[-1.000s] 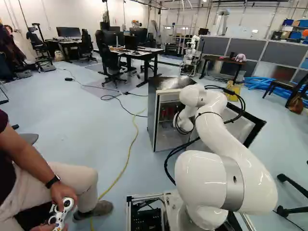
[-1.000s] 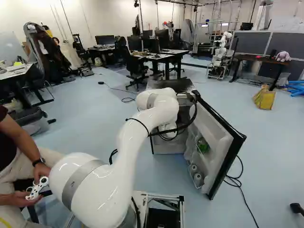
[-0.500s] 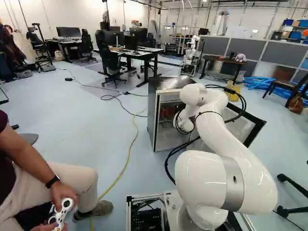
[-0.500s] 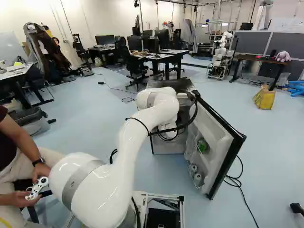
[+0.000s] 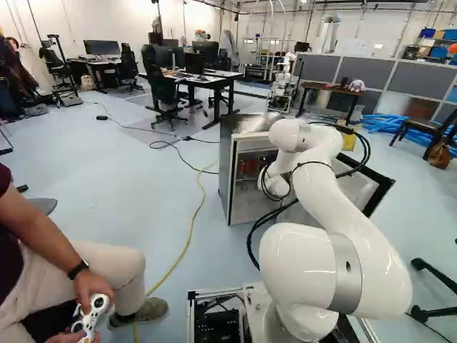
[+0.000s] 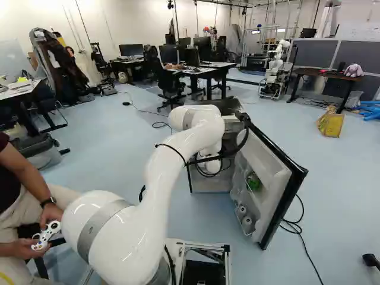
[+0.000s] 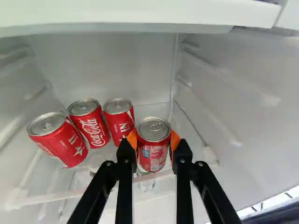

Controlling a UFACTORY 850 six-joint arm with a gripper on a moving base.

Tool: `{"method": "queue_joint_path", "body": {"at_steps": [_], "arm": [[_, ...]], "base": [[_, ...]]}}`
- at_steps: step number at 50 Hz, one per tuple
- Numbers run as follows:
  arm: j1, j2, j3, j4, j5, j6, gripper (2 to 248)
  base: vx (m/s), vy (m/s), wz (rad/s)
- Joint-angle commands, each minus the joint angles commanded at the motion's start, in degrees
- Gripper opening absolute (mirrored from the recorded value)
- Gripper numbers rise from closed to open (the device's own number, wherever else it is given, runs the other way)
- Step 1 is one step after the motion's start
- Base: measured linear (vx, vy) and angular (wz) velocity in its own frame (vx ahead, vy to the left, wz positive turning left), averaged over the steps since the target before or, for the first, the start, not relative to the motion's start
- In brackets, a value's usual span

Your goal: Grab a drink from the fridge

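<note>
So I had my gripper [image 7: 153, 140] pinching a red drink can [image 7: 153, 151] inside the fridge [image 5: 225, 171], one orange pad [image 7: 175, 140] against each side of it. The can stood upright between the fingers. I couldn't tell whether its bottom was touching the shelf.

Taking twelve o'clock as dead ahead of the gripper, the three other red cans were bunched over toward nine and ten. The near one [image 7: 119, 122] was just beside the pad at ten, then came the middle one [image 7: 88, 123], and the outer one [image 7: 58, 140] was round at nine. A white ledge [image 7: 140, 14] ran across above all four.

Going by my base [image 5: 214, 318] instead, the fridge was at about twelve, with my arm [image 6: 163, 169] reaching into it. Its open door [image 6: 267, 172] hung out at one o'clock, with something green [image 6: 254, 181] in the rack and two pale round-ended things lower down [image 6: 247, 222].

Well past the door, also around one, sat a yellow bag [image 6: 331, 122] on the floor. Another robot [image 6: 274, 74] stood far back between twelve and one, and a desk [image 5: 214, 80] with monitors was off between eleven and twelve.
</note>
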Motion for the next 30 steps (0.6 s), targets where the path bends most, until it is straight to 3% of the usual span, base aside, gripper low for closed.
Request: {"method": "queue_joint_path", "body": {"at_steps": [30], "arm": [[-0.76,10.91,14.57,0.00,0.00,0.00,88]], "base": [[0.000,0.000,0.000]]}}
